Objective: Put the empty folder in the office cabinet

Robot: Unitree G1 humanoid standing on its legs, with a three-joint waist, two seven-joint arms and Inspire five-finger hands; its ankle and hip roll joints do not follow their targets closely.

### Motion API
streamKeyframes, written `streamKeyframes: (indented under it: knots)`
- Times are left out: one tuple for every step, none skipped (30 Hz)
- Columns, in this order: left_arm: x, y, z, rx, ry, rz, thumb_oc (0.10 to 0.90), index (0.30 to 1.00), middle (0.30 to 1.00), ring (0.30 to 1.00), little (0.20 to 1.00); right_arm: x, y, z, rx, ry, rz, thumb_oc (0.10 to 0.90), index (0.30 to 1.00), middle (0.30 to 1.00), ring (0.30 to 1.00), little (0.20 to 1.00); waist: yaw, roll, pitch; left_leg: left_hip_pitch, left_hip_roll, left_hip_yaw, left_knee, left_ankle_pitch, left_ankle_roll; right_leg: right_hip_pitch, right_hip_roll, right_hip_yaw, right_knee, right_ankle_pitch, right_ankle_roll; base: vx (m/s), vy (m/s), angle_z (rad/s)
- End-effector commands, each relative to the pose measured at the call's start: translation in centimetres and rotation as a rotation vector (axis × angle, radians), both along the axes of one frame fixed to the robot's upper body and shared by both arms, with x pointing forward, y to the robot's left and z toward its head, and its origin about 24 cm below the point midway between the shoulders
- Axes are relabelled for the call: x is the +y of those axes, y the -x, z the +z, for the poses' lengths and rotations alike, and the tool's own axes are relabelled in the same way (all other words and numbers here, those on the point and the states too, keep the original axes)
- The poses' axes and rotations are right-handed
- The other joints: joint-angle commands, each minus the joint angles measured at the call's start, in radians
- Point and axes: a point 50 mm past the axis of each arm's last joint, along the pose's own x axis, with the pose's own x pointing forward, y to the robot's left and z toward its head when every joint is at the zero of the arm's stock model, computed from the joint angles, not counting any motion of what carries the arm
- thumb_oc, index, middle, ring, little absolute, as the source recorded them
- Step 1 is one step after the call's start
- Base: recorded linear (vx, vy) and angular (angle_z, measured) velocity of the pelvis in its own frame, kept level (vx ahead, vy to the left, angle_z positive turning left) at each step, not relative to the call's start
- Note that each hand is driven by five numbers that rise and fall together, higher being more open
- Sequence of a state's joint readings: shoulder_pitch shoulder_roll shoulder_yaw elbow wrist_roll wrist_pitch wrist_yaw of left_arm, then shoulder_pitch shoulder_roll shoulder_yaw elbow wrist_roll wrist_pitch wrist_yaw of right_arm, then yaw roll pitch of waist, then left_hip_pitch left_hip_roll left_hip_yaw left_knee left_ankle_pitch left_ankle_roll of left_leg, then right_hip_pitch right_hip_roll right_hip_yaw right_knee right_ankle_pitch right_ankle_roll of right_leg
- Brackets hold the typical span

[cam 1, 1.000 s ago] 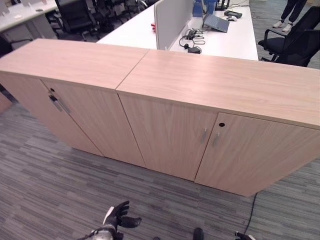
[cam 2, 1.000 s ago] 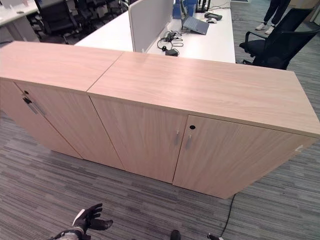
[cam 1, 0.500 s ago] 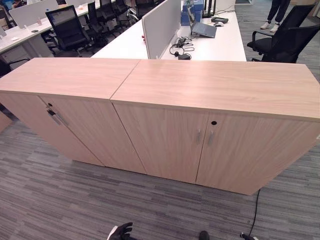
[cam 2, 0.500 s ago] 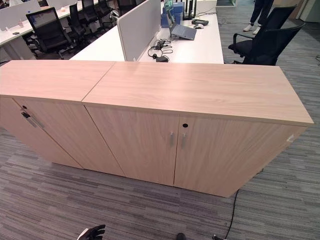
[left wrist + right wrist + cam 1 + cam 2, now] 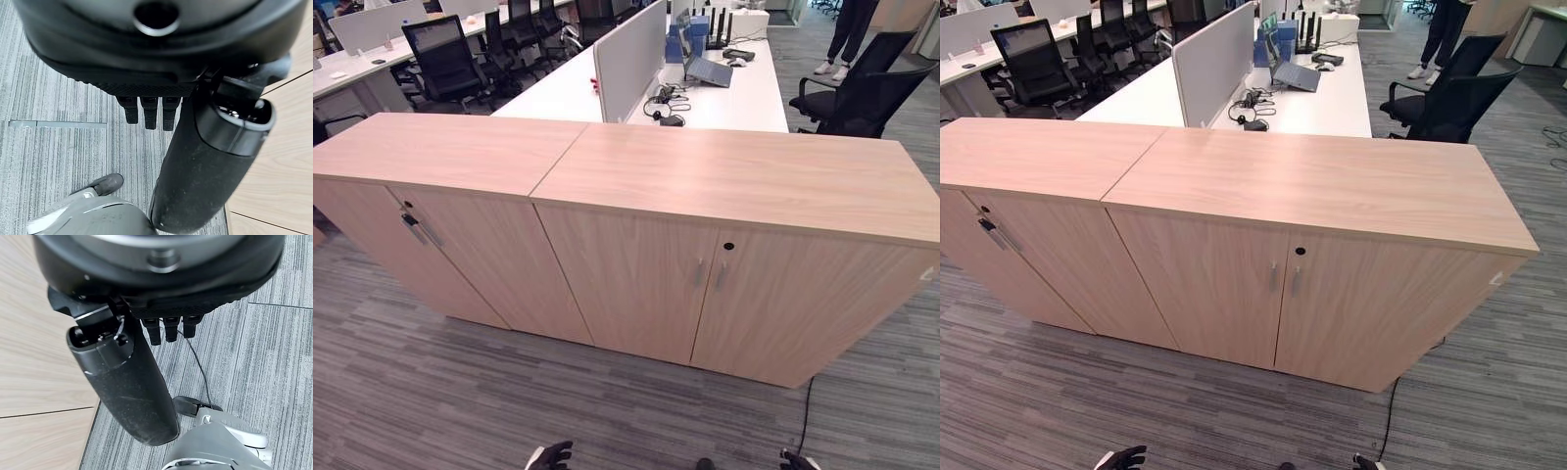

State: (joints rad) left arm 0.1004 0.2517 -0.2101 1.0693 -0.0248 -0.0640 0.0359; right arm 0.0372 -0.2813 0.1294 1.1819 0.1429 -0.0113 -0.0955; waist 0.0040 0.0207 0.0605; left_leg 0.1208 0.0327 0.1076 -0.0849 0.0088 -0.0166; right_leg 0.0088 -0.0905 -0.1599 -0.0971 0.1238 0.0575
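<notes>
Before closed cabinet (image 5: 636, 264), empty robot hands (image 5: 551, 455)

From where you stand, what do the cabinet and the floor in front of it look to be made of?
The cabinet looks like light wood-grain laminate or veneer, matt, with printed-looking streaks; which one I cannot tell. Its small door handles appear to be silvery metal. The floor looks like grey striped carpet, with a fibrous, dull surface.
</notes>
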Motion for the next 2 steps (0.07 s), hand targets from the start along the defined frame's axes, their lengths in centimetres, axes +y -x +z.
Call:
streamKeyframes:
  knots:
    - [0.39, -2.12, 0.57, -0.055, -0.005, -0.032, 0.800, 0.900, 0.900, 0.900, 0.900, -0.82, -3.08, 0.97, -0.077, 0.026, 0.023, 0.800, 0.900, 0.900, 0.900, 0.900, -0.007, 0.015, 0.039, 0.007, 0.004, -0.012, -0.002, -0.078, -0.012, 0.114, -0.032, -0.059, 0.010, -0.174, 0.074, 0.00, 0.000, 0.00]
    - [0.39, -2.12, 0.57, -0.055, -0.005, -0.032, 0.800, 0.900, 0.900, 0.900, 0.900, -0.82, -3.08, 0.97, -0.077, 0.026, 0.023, 0.800, 0.900, 0.900, 0.900, 0.900, -0.007, 0.015, 0.039, 0.007, 0.004, -0.012, -0.002, -0.078, -0.012, 0.114, -0.032, -0.059, 0.010, -0.174, 0.074, 0.00, 0.000, 0.00]
